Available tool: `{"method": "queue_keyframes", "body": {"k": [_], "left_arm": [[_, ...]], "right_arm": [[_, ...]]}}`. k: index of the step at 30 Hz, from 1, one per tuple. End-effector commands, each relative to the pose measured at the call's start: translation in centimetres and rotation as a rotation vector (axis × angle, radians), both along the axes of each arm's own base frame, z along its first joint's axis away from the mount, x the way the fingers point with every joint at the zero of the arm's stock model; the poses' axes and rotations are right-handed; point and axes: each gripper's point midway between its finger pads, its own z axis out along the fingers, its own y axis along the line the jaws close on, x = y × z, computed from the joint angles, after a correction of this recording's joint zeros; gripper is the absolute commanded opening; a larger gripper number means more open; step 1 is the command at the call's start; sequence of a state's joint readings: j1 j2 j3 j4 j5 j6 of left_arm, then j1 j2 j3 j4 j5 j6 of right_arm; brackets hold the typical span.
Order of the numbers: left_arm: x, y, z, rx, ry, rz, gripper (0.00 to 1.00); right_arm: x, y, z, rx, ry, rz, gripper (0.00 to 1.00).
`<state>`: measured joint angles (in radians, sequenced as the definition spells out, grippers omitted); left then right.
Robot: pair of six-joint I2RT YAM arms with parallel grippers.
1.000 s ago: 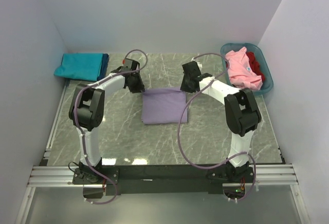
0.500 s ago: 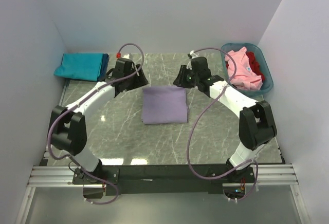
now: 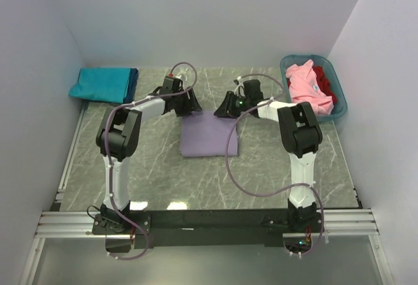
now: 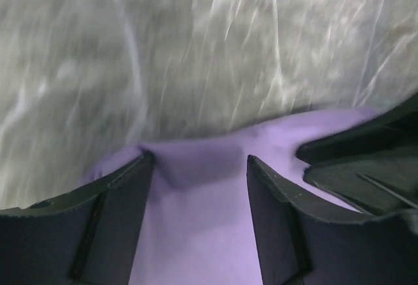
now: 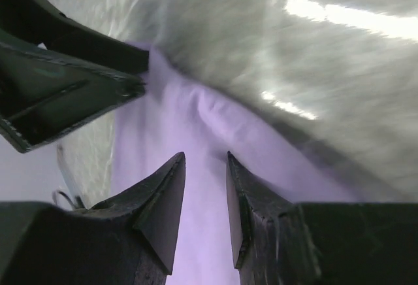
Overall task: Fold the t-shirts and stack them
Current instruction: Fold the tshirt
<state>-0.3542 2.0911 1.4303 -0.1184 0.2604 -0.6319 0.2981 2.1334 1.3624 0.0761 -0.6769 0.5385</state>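
Over the folded lavender-purple cloth t-shirt's [image 3: 209, 134] far edge, the left gripper [image 4: 199, 161] gapes wide; the right gripper [image 5: 204, 161] is parted narrowly.

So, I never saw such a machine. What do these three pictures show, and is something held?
These are two robot arms bolted at the table's near edge, each ending in a two-finger gripper. The wide picture comes from a camera above and behind them; the two close ones from cameras on the wrists. On the table lies a folded purple shirt, with both grippers at its far edge. The left gripper is open over the cloth; the right gripper is open too, more narrowly. Neither seems to hold anything. Far left, a teal shirt lies on a dark blue one; the basket at right holds a pink shirt and a red shirt.
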Motion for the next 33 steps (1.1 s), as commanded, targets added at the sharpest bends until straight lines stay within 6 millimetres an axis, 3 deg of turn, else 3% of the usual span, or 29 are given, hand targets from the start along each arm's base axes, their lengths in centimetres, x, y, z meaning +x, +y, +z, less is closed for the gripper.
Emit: {"method": "queue_keyframes", "body": {"k": [1,2,3,8,11,14,18,19,20,21,22,23,24,25,26,28,29,33], "left_arm": [[2.9,-0.8,0.5,-0.062,-0.039,-0.038,0.66],[3.2,-1.0,0.4,-0.080,-0.029,-0.047,0.65],[3.2,-0.6,-1.1,-0.079,0.003,-0.037,0.65],[2.6,0.4,-3.2,-0.085,0.055,-0.017,0.64],[2.5,0.5,-2.2,-0.104,0.050,-0.014,0.66],[3.1,0.5,1.0,-0.116,0.001,-0.013,0.72],[3.3,0.8,7.9,-0.131,-0.099,0.003,0.82],[3.2,0.9,9.1,-0.136,-0.116,0.007,0.83],[2.6,0.9,9.5,-0.144,-0.114,0.011,0.85],[2.0,1.1,11.8,-0.160,-0.150,0.015,0.87],[1.7,1.1,12.5,-0.167,-0.169,0.021,0.89],[0.5,1.4,11.1,-0.160,-0.137,0.035,0.91],[-0.4,1.3,12.3,-0.170,-0.159,0.030,0.91],[-1.2,1.3,12.1,-0.176,-0.144,0.035,0.91],[-2.8,1.3,10.3,-0.174,-0.099,0.028,0.91],[-4.4,1.0,10.3,-0.196,-0.098,0.024,0.88],[-6.0,1.2,8.1,-0.187,-0.049,0.026,0.83],[-9.7,0.8,4.2,-0.232,0.062,0.019,0.70]], "right_arm": [[3.5,-0.8,2.1,0.137,-0.032,-0.035,0.39],[4.3,-1.7,1.8,0.150,-0.020,-0.069,0.39],[4.9,-2.2,1.6,0.164,-0.014,-0.091,0.39],[5.9,-4.0,0.3,0.229,0.074,-0.179,0.39],[6.0,-4.2,1.0,0.248,0.079,-0.179,0.39],[5.6,-4.1,4.4,0.287,0.038,-0.162,0.39],[4.1,-4.2,9.3,0.301,-0.030,-0.146,0.39],[3.1,-4.3,10.9,0.313,-0.043,-0.146,0.39],[2.3,-4.1,11.5,0.322,-0.045,-0.134,0.39],[1.6,-3.8,12.2,0.335,-0.057,-0.116,0.39],[0.2,-3.6,12.6,0.345,-0.047,-0.093,0.39],[-0.7,-3.2,12.5,0.344,-0.037,-0.077,0.39],[-1.5,-2.9,12.2,0.342,-0.024,-0.065,0.39],[-3.0,-2.7,11.3,0.342,0.007,-0.046,0.39],[-3.7,-2.5,10.8,0.341,0.021,-0.036,0.39],[-5.6,-2.1,8.5,0.337,0.083,-0.023,0.39],[-6.5,-1.9,7.8,0.348,0.112,-0.002,0.39],[-8.5,-2.7,3.7,0.327,0.171,0.003,0.39]]}}
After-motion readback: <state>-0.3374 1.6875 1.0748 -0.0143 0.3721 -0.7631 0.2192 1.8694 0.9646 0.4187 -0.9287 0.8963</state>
